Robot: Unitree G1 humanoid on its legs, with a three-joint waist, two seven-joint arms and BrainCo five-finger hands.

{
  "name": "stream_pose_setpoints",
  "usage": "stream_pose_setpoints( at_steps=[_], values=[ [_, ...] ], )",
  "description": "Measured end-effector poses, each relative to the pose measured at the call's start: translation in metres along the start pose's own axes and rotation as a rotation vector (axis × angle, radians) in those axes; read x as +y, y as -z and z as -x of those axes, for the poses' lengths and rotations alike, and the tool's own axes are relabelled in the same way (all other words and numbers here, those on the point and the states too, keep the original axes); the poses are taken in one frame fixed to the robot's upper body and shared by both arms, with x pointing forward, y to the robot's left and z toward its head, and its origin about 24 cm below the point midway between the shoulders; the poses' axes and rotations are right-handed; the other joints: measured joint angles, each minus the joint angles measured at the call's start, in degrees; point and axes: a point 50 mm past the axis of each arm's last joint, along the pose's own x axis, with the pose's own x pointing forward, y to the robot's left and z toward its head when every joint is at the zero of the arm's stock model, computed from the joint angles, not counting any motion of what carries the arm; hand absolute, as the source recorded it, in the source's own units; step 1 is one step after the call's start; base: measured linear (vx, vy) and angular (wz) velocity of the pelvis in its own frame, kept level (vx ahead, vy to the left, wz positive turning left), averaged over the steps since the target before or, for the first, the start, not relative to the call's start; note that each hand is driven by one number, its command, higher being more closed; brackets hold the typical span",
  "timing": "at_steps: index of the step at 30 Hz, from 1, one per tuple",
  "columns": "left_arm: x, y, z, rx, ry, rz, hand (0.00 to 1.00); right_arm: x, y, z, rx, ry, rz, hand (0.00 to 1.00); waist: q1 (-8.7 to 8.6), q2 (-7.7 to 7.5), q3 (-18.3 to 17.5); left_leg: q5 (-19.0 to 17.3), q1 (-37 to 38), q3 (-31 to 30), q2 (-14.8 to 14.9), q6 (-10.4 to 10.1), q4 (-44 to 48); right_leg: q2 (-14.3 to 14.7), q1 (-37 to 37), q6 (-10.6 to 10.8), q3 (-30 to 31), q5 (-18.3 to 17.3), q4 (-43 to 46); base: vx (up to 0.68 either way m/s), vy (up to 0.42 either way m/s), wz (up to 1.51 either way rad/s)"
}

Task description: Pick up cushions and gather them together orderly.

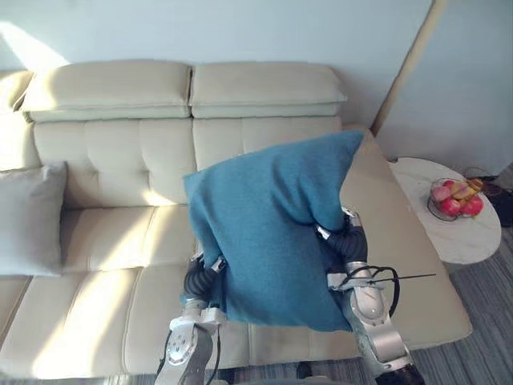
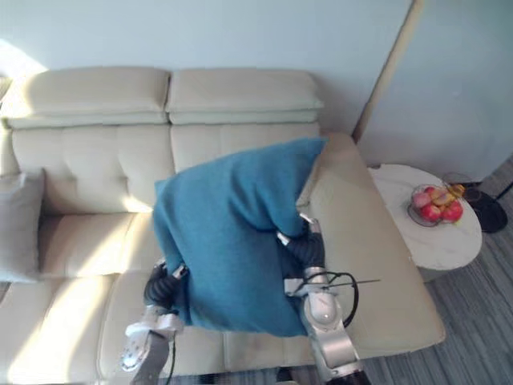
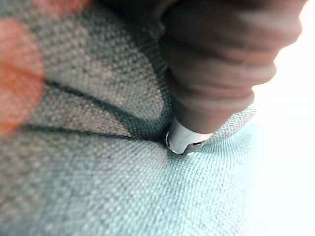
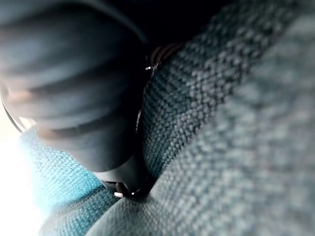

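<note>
left hand: dark ribbed cover pressed into teal weave, fingers buried in the cloth, so cannot tell whether they are open or closed. right hand: cover likewise sunk into a fold of the same fabric, fingers hidden, grip cannot be told. blue cushion: large, soft, woven, raised between the two arms in front of the sofa, one arm at its lower left edge, the other at its right edge; tilted, upper corner toward the right end of the backrest, lower edge hanging over the front of the seat. sofa: cream, tufted, two headrest pads along the wall. grey cushion: upright at the sofa's left end, well apart from the blue one, with a broad sunlit stretch of seat between them. side table: round, white, just beside the sofa's right end. fruit bowl: on the table's far side, red and yellow fruit. carpet: grey, striped, in front of the table.
</note>
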Motion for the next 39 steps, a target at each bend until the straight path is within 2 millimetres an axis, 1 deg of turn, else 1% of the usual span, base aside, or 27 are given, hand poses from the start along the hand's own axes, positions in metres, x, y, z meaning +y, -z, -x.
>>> stream_pose_setpoints(
  at_steps=[2, 4, 5, 6, 7, 8, 9, 10, 11, 12, 13, 14, 15, 16, 17, 18, 19, 20, 21, 22, 24, 26, 28, 31, 33, 36, 39],
  values=[
    [-0.008, -0.017, -0.019, -0.089, 0.016, -0.023, 1.0, 0.002, -0.003, -0.019, -0.024, 0.011, 0.019, 1.0, 0.74, 0.48, 2.2, 1.4, -3.8, -0.7, 0.5, -0.2, 0.2, 0.4, -2.8, 0.1, -1.4, 1.5, -0.3, -0.18, -0.011, 0.29],
    [-0.017, -0.038, -0.039, -0.187, 0.027, -0.029, 1.0, 0.008, -0.015, -0.041, -0.084, 0.013, 0.042, 1.0, 1.25, 1.16, 5.9, 2.4, -6.8, -1.3, 1.1, -0.4, 0.2, 1.1, -5.4, 0.2, -1.7, 3.0, -0.4, -0.25, -0.004, 0.12],
    [-0.024, -0.056, -0.053, -0.264, 0.03, -0.033, 1.0, 0.012, -0.028, -0.058, -0.136, 0.016, 0.059, 1.0, 1.67, 1.53, 7.6, 3.5, -10.4, -1.7, 1.6, -0.6, 0.7, 1.6, -8.7, 0.5, -2.0, 4.2, -0.2, -0.26, -0.008, 0.04],
    [-0.027, -0.062, -0.058, -0.29, 0.029, -0.034, 1.0, 0.013, -0.032, -0.064, -0.152, 0.02, 0.061, 1.0, 1.98, 1.69, 7.9, 3.7, -11.7, -1.7, 1.8, -0.7, 0.9, 1.7, -10.0, 0.4, -2.2, 4.4, 0.0, -0.22, -0.012, 0.01],
    [-0.038, -0.078, -0.073, -0.353, 0.044, -0.024, 1.0, 0.011, -0.047, -0.078, -0.197, 0.049, 0.061, 1.0, 3.18, 1.96, 9.6, 3.9, -14.2, -1.2, 2.3, -0.9, 1.1, 2.0, -12.8, 0.5, -2.4, 4.8, 0.8, -0.14, -0.01, 0.01],
    [-0.045, -0.088, -0.08, -0.388, 0.057, -0.02, 1.0, 0.01, -0.055, -0.085, -0.223, 0.067, 0.064, 1.0, 3.7, 2.18, 10.2, 4.1, -15.7, -0.9, 2.5, -1.2, 1.1, 2.1, -14.6, 0.4, -2.5, 4.8, 1.9, -0.16, -0.016, 0.03],
    [-0.056, -0.105, -0.092, -0.45, 0.064, -0.016, 1.0, 0.007, -0.071, -0.1, -0.27, 0.099, 0.084, 1.0, 4.27, 2.39, 10.3, 4.3, -18.5, -0.4, 2.9, -1.5, 1.2, 2.2, -18.4, 0.4, -2.6, 4.7, 4.3, -0.12, -0.013, 0.03],
    [-0.059, -0.111, -0.095, -0.47, 0.066, -0.012, 1.0, 0.007, -0.077, -0.104, -0.288, 0.108, 0.091, 1.0, 4.36, 2.39, 10.3, 4.5, -19.3, -0.3, 2.9, -1.7, 1.2, 2.2, -19.5, 0.4, -2.6, 4.6, 4.9, -0.13, -0.015, -0.01],
    [-0.07, -0.132, -0.105, -0.543, 0.076, -0.015, 1.0, 0.007, -0.099, -0.121, -0.352, 0.129, 0.11, 1.0, 4.44, 2.63, 10.5, 5.2, -21.7, -0.2, 3.1, -2.6, 1.1, 2.2, -22.8, 0.4, -2.5, 4.3, 6.8, -0.13, -0.022, -0.05],
    [-0.084, -0.157, -0.118, -0.623, 0.094, -0.026, 1.0, 0.008, -0.127, -0.14, -0.426, 0.158, 0.131, 1.0, 4.74, 3.21, 11.8, 6.7, -23.1, -0.2, 3.4, -2.8, 1.0, 2.4, -24.9, 0.4, -2.5, 4.3, 8.1, -0.13, -0.027, -0.06],
    [-0.089, -0.166, -0.122, -0.65, 0.097, -0.031, 1.0, 0.008, -0.136, -0.146, -0.45, 0.169, 0.142, 1.0, 4.82, 3.39, 12.4, 7.1, -23.5, -0.2, 3.5, -2.7, 1.0, 2.5, -25.5, 0.4, -2.5, 4.3, 8.4, -0.11, -0.03, -0.08],
    [-0.102, -0.193, -0.131, -0.725, 0.107, -0.039, 1.0, 0.007, -0.166, -0.161, -0.517, 0.196, 0.156, 1.0, 4.87, 3.88, 14.1, 8.0, -24.5, -0.3, 3.6, -2.8, 0.8, 2.7, -27.1, 0.4, -2.4, 4.3, 9.2, -0.09, -0.036, -0.06],
    [-0.118, -0.227, -0.138, -0.816, 0.122, -0.04, 1.0, 0.009, -0.203, -0.173, -0.599, 0.23, 0.168, 1.0, 4.88, 4.74, 15.8, 9.7, -26.0, -0.7, 3.7, -3.0, 0.0, 2.8, -29.2, 0.4, -2.5, 4.5, 9.8, -0.08, -0.036, -0.03],
    [-0.123, -0.237, -0.139, -0.842, 0.125, -0.038, 1.0, 0.009, -0.215, -0.176, -0.625, 0.237, 0.174, 1.0, 4.85, 5.03, 16.4, 10.1, -26.7, -0.9, 3.7, -2.9, 0.0, 2.9, -29.8, 0.4, -2.6, 4.6, 10.0, -0.07, -0.045, 0.02],
    [-0.137, -0.269, -0.143, -0.908, 0.119, -0.021, 1.0, 0.009, -0.247, -0.184, -0.681, 0.271, 0.184, 1.0, 4.65, 5.58, 18.1, 12.2, -28.5, -1.8, 3.6, -1.7, 0.0, 2.8, -31.8, 0.4, -2.7, 4.8, 10.8, -0.03, -0.038, 0.04],
    [-0.149, -0.293, -0.145, -0.953, 0.116, -0.021, 1.0, 0.01, -0.27, -0.188, -0.71, 0.303, 0.161, 1.0, 4.47, 5.75, 19.5, 12.6, -29.7, -1.9, 3.6, -1.7, 0.0, 2.8, -33.2, 0.4, -2.8, 4.8, 11.3, -0.02, -0.04, 0.03],
    [-0.152, -0.301, -0.145, -0.967, 0.115, -0.023, 1.0, 0.011, -0.278, -0.189, -0.718, 0.313, 0.155, 1.0, 4.38, 5.77, 20.0, 12.7, -30.0, -1.9, 3.5, -1.7, 0.0, 2.8, -33.5, 0.4, -2.9, 4.8, 11.3, 0.0, -0.034, 0.04],
    [-0.16, -0.319, -0.146, -0.988, 0.102, -0.023, 1.0, 0.01, -0.293, -0.192, -0.729, 0.34, 0.157, 1.0, 4.18, 6.09, 20.8, 13.0, -31.3, -2.3, 3.5, -1.7, 0.0, 2.7, -34.7, 0.5, -3.1, 4.8, 11.3, 0.02, -0.058, 0.03],
    [-0.165, -0.331, -0.148, -0.996, 0.087, -0.018, 1.0, 0.011, -0.303, -0.196, -0.721, 0.362, 0.159, 0.0, 4.19, 6.31, 21.0, 13.0, -32.7, -2.6, 3.4, -1.7, 0.0, 2.6, -35.8, 0.5, -3.2, 4.9, 11.2, 0.03, -0.059, 0.04],
    [-0.167, -0.335, -0.148, -0.998, 0.083, -0.019, 0.0, 0.011, -0.306, -0.197, -0.717, 0.369, 0.16, 0.0, 4.14, 6.45, 21.2, 13.0, -33.1, -2.8, 3.3, -1.7, 0.0, 2.6, -36.2, 0.5, -3.3, 4.9, 11.1, 0.05, -0.076, 0.04],
    [-0.174, -0.35, -0.147, -1.011, 0.072, -0.01, 0.0, 0.01, -0.323, -0.2, -0.711, 0.399, 0.164, 0.0, 4.02, 6.46, 22.3, 13.7, -34.8, -3.8, 3.2, -2.5, 0.0, 2.4, -37.5, 0.6, -3.7, 4.9, 10.9, 0.04, -0.062, 0.08],
    [-0.182, -0.367, -0.145, -1.023, 0.057, -0.006, 0.0, 0.003, -0.349, -0.2, -0.721, 0.439, 0.172, 0.0, 3.97, 6.75, 24.0, 14.1, -37.3, -5.1, 3.0, -3.1, 0.0, 2.2, -39.6, 0.6, -4.5, 4.9, 10.9, 0.03, -0.076, 0.1],
    [-0.185, -0.373, -0.148, -1.006, 0.039, -0.008, 0.0, -0.004, -0.362, -0.199, -0.715, 0.467, 0.178, 0.0, 3.98, 6.61, 24.9, 14.5, -39.9, -5.3, 2.8, -3.7, 0.0, 2.0, -42.0, 0.6, -4.8, 4.9, 11.1, 0.03, -0.076, 0.08],
    [-0.19, -0.363, -0.155, -0.944, 0.062, 0.007, 0.0, -0.015, -0.363, -0.201, -0.683, 0.486, 0.173, 0.0, 3.98, 6.53, 25.8, 15.7, -42.0, -5.6, 2.1, -5.3, 0.0, 1.2, -43.7, 0.6, -5.1, 4.9, 11.2, 0.02, -0.057, 0.11],
    [-0.198, -0.349, -0.16, -0.867, 0.103, 0.063, 0.0, -0.023, -0.362, -0.202, -0.65, 0.483, 0.149, 0.0, 3.96, 6.55, 27.2, 15.7, -43.7, -5.8, 2.1, -5.3, 0.0, 1.1, -45.4, 0.7, -5.6, 4.6, 11.7, 0.01, -0.057, 0.05],
    [-0.209, -0.337, -0.159, -0.855, 0.171, 0.091, 0.0, -0.031, -0.36, -0.202, -0.642, 0.482, 0.129, 0.0, 3.93, 6.49, 28.3, 15.7, -44.0, -6.3, 2.0, -5.3, 0.0, 0.9, -46.2, 0.8, -5.9, 3.7, 13.5, -0.01, -0.068, 0.09],
    [-0.202, -0.323, -0.163, -0.829, 0.194, 0.109, 0.0, -0.038, -0.348, -0.201, -0.65, 0.469, 0.152, 0.0, 3.82, 6.47, 28.3, 15.7, -43.1, -6.3, 2.0, -5.3, 0.1, 0.8, -46.2, 0.5, -6.1, 2.2, 15.9, -0.02, -0.082, 0.12]
  ],
)
